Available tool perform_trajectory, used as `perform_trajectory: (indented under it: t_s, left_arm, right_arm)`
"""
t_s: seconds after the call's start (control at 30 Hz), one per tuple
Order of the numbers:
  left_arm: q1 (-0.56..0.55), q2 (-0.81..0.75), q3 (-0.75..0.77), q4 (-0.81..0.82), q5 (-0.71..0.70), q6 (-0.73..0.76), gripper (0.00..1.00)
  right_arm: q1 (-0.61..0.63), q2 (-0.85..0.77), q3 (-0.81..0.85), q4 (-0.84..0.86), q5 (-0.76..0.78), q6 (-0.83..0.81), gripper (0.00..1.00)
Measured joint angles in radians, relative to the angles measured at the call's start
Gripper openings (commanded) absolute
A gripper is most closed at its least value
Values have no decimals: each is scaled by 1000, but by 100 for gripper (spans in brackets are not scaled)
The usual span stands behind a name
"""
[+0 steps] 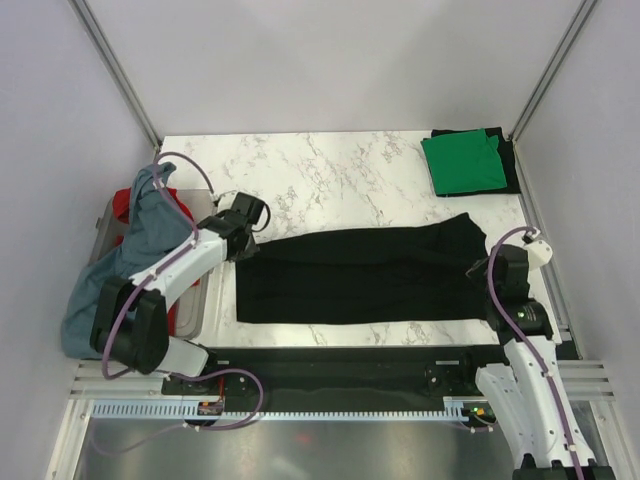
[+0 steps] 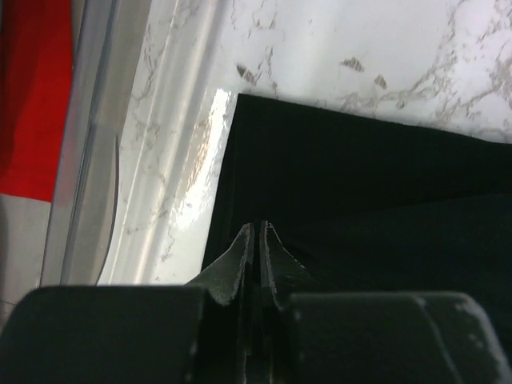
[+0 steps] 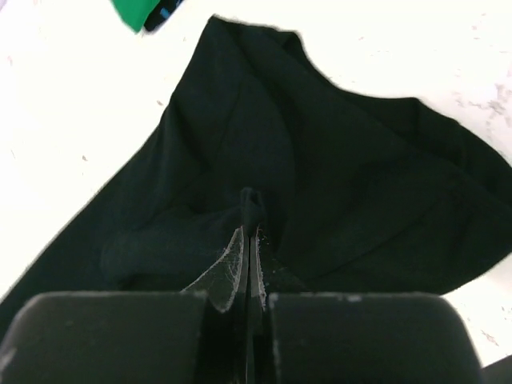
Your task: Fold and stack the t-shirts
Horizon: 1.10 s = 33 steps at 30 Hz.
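A black t-shirt point(image 1: 360, 275), folded into a long band, lies across the near half of the marble table. My left gripper point(image 1: 243, 240) is shut at its left end; in the left wrist view the closed fingertips point(image 2: 260, 230) sit on the black cloth point(image 2: 360, 184) just inside its left edge. My right gripper point(image 1: 484, 268) is shut at the right end, with a small pinch of black cloth point(image 3: 251, 200) showing above the tips point(image 3: 252, 232). A folded green t-shirt point(image 1: 462, 162) lies on a folded black one point(image 1: 508, 160) at the back right. Red point(image 1: 122, 205) and grey-blue point(image 1: 140, 240) shirts hang in the bin.
The translucent grey plastic bin point(image 1: 192, 310) stands on the table's left end, close to my left arm; its wall point(image 2: 88, 160) shows in the left wrist view with red cloth point(image 2: 32, 96) behind. Cage posts and walls close in the back and both sides.
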Motion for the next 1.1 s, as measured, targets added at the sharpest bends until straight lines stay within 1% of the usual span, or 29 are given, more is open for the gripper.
perform_trajectory:
  t_s: [0.03,0.07,0.1,0.13,0.17,0.2,0.23,0.27,0.3,0.33,0.47,0.53,0.6,0.7,0.77,0.87,1.0,1.1]
  left_arm:
    - [-6,-27,-30,7,-2,-11,17]
    - [-13,-53,-57,11,-3,-21,29]
    - [-17,-76,-82,16,-5,-31,46]
    - [-18,-95,-103,16,-6,-38,58]
    - [-18,-111,-121,16,-10,-50,77]
    - [-18,-121,-133,16,-11,-57,83]
    - [-17,-133,-146,18,-17,-65,85]
    - [-17,-145,-157,20,-21,-69,86]
    - [-16,-158,-164,18,-26,-71,86]
    - [-16,-167,-167,18,-28,-71,86]
    - [-16,-213,-167,22,-32,-70,85]
    - [-16,-227,-163,22,-31,-68,84]
    - [-18,-227,-148,23,-24,-66,84]
    - [-33,-196,-113,41,3,-47,83]
    - [-61,-130,-63,61,32,-24,82]
    - [-114,27,28,89,89,11,82]
    - [-164,241,113,103,158,43,81]
    - [-174,334,129,97,190,48,81]
  right_arm:
    - [0,-10,-1,-8,18,17,5]
    - [0,-19,-1,-18,37,39,20]
    - [0,-27,-2,-24,48,60,40]
    - [0,-33,-3,-29,64,86,41]
    - [0,-41,-11,-39,81,104,54]
    - [0,-42,-13,-41,87,111,62]
    - [0,-47,-23,-47,97,131,69]
    - [0,-51,-32,-55,104,153,74]
    - [0,-58,-40,-64,113,170,85]
    - [-1,-63,-45,-74,121,177,87]
    - [-1,-76,-44,-87,134,195,90]
    - [-1,-64,-43,-66,107,185,90]
    - [-3,-34,-44,-29,39,169,90]
    - [-3,82,-66,92,-115,156,90]
    - [3,182,-93,167,-204,156,91]
    - [22,336,-136,244,-301,156,92]
    - [48,442,-158,327,-361,158,95]
    - [63,519,-141,399,-391,159,98]
